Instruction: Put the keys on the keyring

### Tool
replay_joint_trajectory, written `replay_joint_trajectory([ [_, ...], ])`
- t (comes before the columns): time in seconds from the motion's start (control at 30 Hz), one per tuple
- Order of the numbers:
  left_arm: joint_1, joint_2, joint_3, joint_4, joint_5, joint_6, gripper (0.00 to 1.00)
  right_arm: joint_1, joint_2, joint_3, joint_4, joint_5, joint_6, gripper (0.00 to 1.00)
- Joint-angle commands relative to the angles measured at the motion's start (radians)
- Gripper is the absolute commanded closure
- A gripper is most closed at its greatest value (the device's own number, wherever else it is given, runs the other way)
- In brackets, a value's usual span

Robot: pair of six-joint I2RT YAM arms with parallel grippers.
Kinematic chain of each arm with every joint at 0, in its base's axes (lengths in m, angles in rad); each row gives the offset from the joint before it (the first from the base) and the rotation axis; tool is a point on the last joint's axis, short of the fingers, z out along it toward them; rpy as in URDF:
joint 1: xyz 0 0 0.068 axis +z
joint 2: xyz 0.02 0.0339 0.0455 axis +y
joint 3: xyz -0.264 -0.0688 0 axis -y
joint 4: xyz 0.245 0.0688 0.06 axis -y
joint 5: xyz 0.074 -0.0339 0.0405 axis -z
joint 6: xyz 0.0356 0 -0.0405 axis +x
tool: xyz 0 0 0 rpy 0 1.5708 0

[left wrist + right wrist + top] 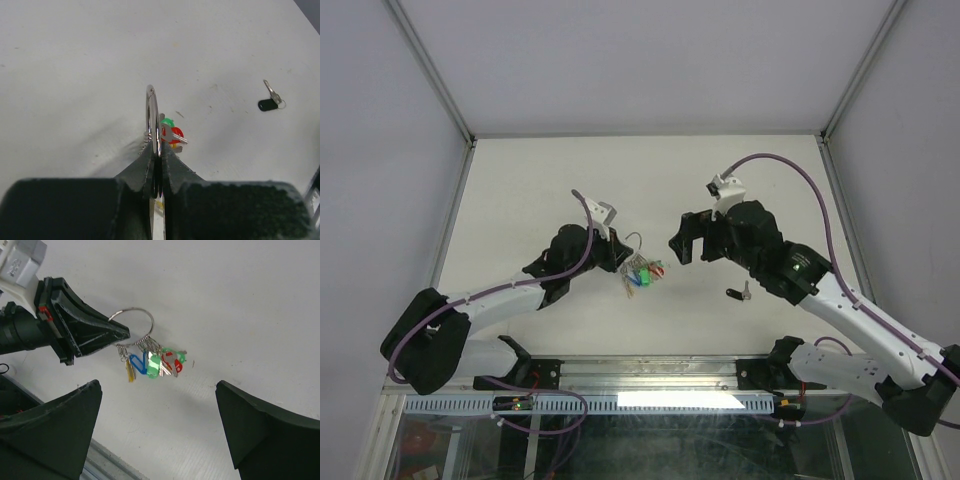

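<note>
Left end effector [622, 249] on keyring [640, 268]

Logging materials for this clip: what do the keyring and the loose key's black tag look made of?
The keyring looks like polished metal wire: silver, bright highlights. The black tag is probably plastic: smooth, opaque; too small to be sure.

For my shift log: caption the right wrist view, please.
Left gripper clamps the keyring with its bunch of tagged keys; open right gripper faces it, holding nothing.

One keyring [152, 115], one bunch of keys [152, 362], one loose key [269, 103].
</note>
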Motion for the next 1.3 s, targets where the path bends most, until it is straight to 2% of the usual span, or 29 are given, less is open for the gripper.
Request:
replay_joint_trajectory([
  [0.0, 0.076, -0.003, -0.037, 0.173, -0.032, -0.056, 0.97, -0.002, -0.029, -0.051, 0.091, -0.026, 0.009, 0.01],
  [0.13, 0.154, 0.027, -0.066, 0.231, -0.030, -0.078, 0.92, -0.002, -0.065, -0.109, 0.156, -0.060, -0.010, 0.01],
  [0.2, 0.192, 0.045, -0.070, 0.248, -0.030, -0.077, 0.87, -0.003, -0.071, -0.117, 0.154, -0.066, -0.026, 0.01],
  [0.3, 0.258, 0.073, -0.068, 0.255, -0.070, -0.068, 0.71, -0.002, -0.067, -0.108, 0.112, -0.064, -0.029, 0.01],
  [0.4, 0.329, 0.081, -0.058, 0.251, -0.105, -0.073, 0.63, -0.003, -0.062, -0.105, 0.082, -0.069, -0.017, 0.01],
  [0.6, 0.425, 0.000, 0.019, 0.099, -0.208, -0.047, 0.57, -0.002, -0.063, -0.101, 0.037, -0.008, 0.018, 0.01],
  [0.67, 0.434, -0.033, 0.045, 0.046, -0.187, -0.009, 0.53, -0.003, -0.055, -0.091, 0.013, 0.016, 0.018, 0.01],
  [0.73, 0.431, -0.047, 0.074, -0.005, -0.087, 0.039, 0.49, -0.002, -0.050, -0.088, 0.003, 0.024, 0.013, 0.01],
  [0.8, 0.381, -0.045, 0.109, -0.084, -0.044, 0.082, 0.48, -0.003, -0.047, -0.086, -0.005, 0.032, 0.014, 0.01],
  [0.9, 0.206, -0.063, 0.122, -0.197, -0.191, 0.145, 0.43, -0.004, -0.040, -0.077, -0.022, 0.037, 0.019, 0.01],
  [1.07, 0.029, -0.031, 0.121, -0.288, -0.256, 0.198, 0.33, -0.026, -0.038, -0.084, -0.046, 0.045, 0.037, 0.01],
  [1.17, -0.075, 0.043, 0.181, -0.366, -0.346, 0.249, 0.31, -0.053, -0.021, -0.082, -0.062, 0.006, 0.045, 0.01],
  [1.27, -0.128, 0.087, 0.214, -0.403, -0.379, 0.256, 0.32, -0.088, -0.025, -0.087, -0.066, -0.026, 0.059, 0.02],
])
